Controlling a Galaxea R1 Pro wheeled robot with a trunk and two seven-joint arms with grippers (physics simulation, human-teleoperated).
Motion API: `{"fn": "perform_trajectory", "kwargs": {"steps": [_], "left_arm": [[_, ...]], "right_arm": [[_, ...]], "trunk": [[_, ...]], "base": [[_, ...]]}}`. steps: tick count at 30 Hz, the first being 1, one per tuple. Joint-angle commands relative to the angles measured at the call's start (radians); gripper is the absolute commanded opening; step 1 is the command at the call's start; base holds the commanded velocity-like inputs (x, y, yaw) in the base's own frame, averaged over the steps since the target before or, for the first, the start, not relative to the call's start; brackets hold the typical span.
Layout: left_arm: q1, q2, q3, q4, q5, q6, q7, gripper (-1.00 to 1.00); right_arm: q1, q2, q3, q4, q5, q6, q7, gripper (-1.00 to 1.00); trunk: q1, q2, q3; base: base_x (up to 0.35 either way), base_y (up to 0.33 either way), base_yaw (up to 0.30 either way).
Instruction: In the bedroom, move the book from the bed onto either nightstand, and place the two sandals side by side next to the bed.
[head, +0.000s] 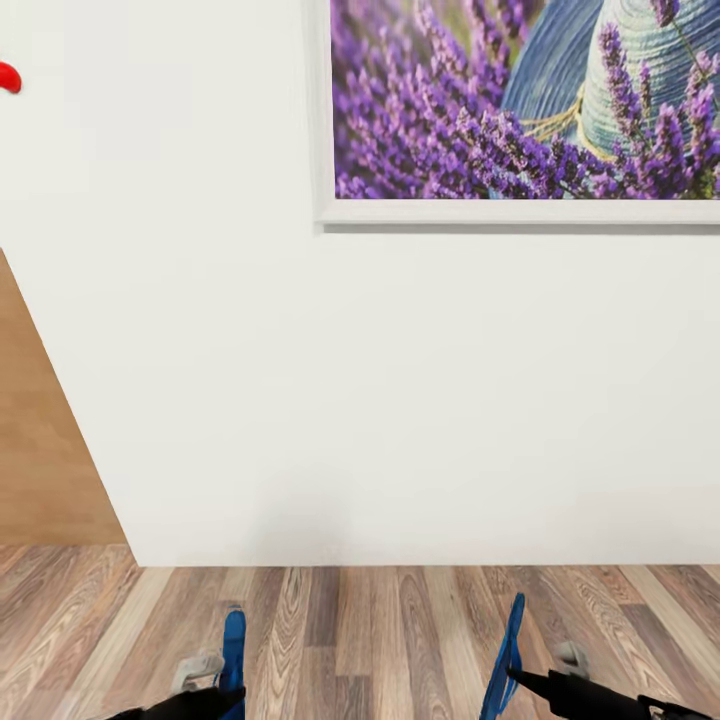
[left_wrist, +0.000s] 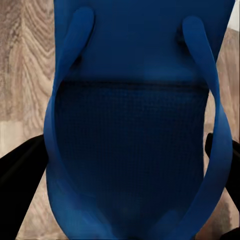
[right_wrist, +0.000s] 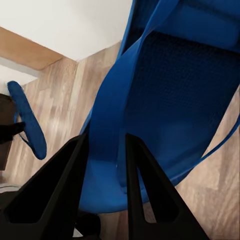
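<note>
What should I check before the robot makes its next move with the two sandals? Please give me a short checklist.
1. Left gripper holds a sandal: ok, the blue sandal stands on edge at it in the head view.
2. Right gripper holds the other sandal: ok, its fingers close on the sandal's edge.
3. Sandals are apart from each other: ok, bare floor lies between them.
4. Bed is in view for placing: not ok; ahead is a white wall with a lavender picture.
5. Sandals hang above the floor: ok.
</note>
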Motion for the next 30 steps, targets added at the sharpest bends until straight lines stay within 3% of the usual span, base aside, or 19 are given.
{"fn": "perform_trajectory", "kwargs": {"steps": [1, 3, 6, 14, 30], "left_arm": [[-0.001, -0.003, 0.017, 0.025, -0.024, -0.021, 0.018, -1.00], [0.000, -0.008, 0.016, 0.069, -0.047, -0.083, 0.066, -1.00], [0.002, -0.012, 0.016, 0.085, -0.055, -0.116, 0.089, -1.00], [0.002, -0.014, 0.017, 0.091, -0.052, -0.128, 0.099, -1.00], [0.003, -0.015, 0.018, 0.092, -0.050, -0.127, 0.099, -1.00]], "right_arm": [[-0.001, 0.008, 0.008, 0.003, -0.011, -0.007, 0.001, -1.00], [-0.001, 0.017, 0.008, 0.003, -0.011, -0.025, -0.005, -1.00], [-0.001, 0.021, 0.008, 0.003, -0.011, -0.032, -0.007, -1.00], [-0.001, 0.021, 0.008, 0.003, -0.011, -0.033, -0.008, -1.00], [-0.001, 0.021, 0.008, 0.003, -0.011, -0.033, -0.008, -1.00]], "trunk": [[-0.004, 0.007, 0.002], [-0.012, 0.021, 0.009], [-0.012, 0.021, 0.009], [-0.012, 0.021, 0.009], [-0.012, 0.021, 0.009]], "base": [[0.000, 0.000, 0.000], [0.000, 0.000, 0.000], [0.000, 0.000, 0.000], [0.000, 0.000, 0.052], [0.000, 0.000, 0.256]]}}
